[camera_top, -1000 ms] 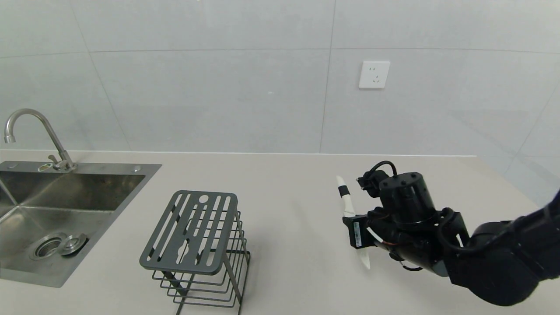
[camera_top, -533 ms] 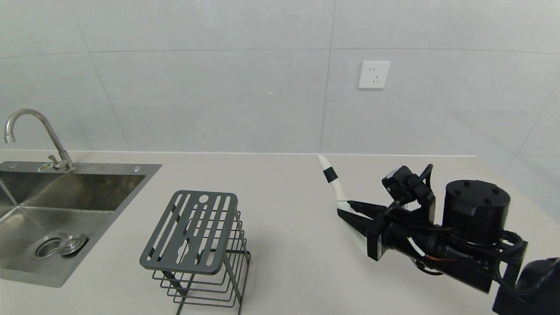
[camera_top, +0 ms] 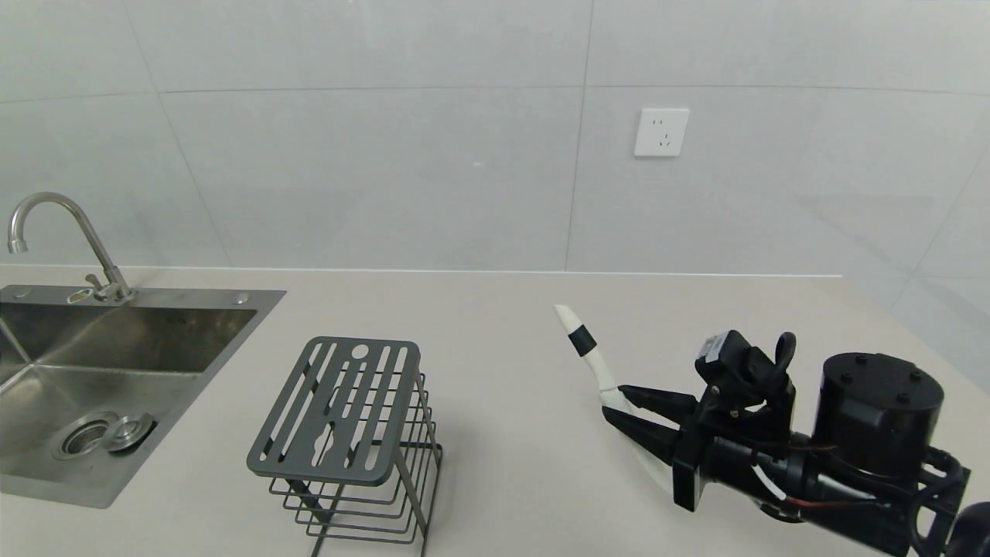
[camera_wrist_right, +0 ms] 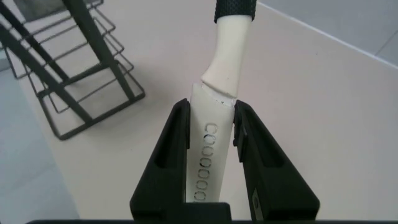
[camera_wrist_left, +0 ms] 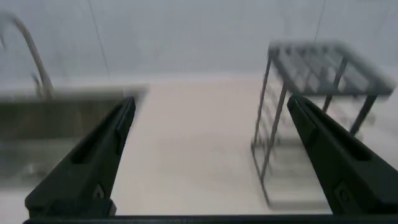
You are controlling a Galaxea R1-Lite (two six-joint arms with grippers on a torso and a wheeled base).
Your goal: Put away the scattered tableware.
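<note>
Over the surface's right side, right gripper (camera_top: 615,401) pinches a white utensil (camera_top: 592,362) by its blade; left gripper (camera_wrist_left: 210,102) gapes wide. Best to align the blade over a rack (camera_top: 309,466) slot before lowering.

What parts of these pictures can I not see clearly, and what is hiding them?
Long white utensil with a black band: its lower part, head view, hidden behind the right end effector.
Dark grey metal wire rack: left wrist view, blurred.
Stainless steel sink: head view, cut off by the left edge.
</note>
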